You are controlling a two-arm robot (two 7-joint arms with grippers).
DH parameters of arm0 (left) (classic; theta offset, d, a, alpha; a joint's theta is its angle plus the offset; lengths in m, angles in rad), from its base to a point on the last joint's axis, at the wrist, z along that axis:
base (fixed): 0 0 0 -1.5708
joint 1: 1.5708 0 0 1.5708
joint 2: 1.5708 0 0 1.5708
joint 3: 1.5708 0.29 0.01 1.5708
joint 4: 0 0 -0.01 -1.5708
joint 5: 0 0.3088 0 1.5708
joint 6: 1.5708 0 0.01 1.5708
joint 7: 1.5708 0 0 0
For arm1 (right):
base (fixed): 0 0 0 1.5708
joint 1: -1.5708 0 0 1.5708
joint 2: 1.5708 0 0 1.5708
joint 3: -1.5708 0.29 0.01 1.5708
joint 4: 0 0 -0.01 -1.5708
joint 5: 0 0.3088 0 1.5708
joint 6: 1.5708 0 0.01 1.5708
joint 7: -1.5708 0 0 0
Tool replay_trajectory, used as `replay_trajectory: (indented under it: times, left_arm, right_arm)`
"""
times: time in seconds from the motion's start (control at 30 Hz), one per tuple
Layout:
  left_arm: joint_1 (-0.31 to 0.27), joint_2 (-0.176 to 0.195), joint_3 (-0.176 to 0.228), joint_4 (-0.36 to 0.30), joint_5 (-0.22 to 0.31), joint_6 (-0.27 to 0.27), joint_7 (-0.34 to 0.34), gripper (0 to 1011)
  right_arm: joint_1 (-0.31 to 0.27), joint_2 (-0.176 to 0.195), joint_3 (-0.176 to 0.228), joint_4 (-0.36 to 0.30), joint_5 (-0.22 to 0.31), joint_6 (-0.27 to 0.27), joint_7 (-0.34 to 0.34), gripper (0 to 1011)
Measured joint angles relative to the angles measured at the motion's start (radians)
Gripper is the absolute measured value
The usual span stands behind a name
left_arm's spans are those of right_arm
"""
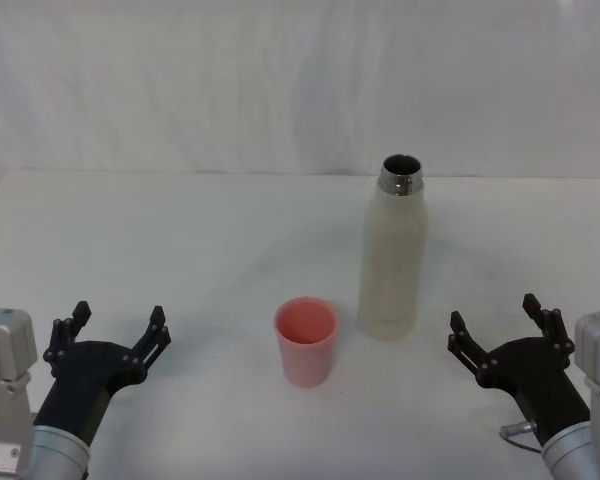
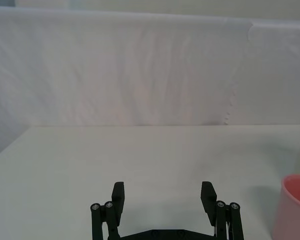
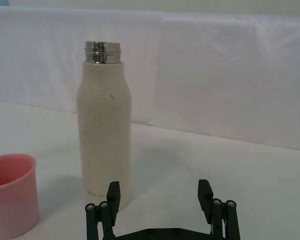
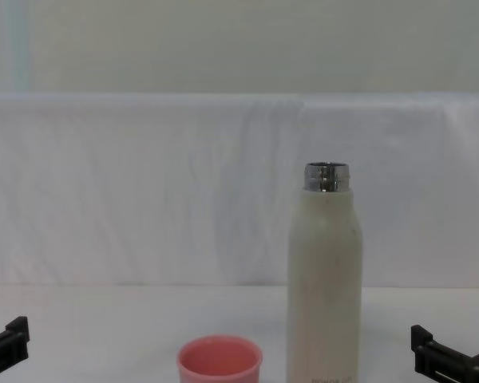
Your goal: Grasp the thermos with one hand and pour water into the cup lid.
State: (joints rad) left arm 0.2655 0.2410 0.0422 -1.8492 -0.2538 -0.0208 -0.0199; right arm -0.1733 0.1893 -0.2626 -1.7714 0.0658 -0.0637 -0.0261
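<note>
Standing on white surface (image 1: 180,240): thermos (image 1: 392,255), uncapped; cup lid (image 1: 305,341) just beside
Backdrop: white cloth (image 1: 280,80)
Left claw (image 1: 119,326): apart, empty
Right claw (image 1: 493,322): apart, empty

This looks like a robot test setup in a lab, not a home. A plain white bench (image 1: 180,230) stands before a white cloth backdrop (image 4: 144,191) with soft folds, and a bare pale wall (image 4: 223,40) rises above the cloth.
</note>
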Motion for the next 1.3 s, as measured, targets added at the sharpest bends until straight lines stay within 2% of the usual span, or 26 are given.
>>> replay_trajectory:
  times: [1.3]
  left_arm:
    - [0.000,0.000,0.000,0.000,0.000,0.000,0.000,1001]
  right_arm:
    - [0.000,0.000,0.000,0.000,0.000,0.000,0.000,1000]
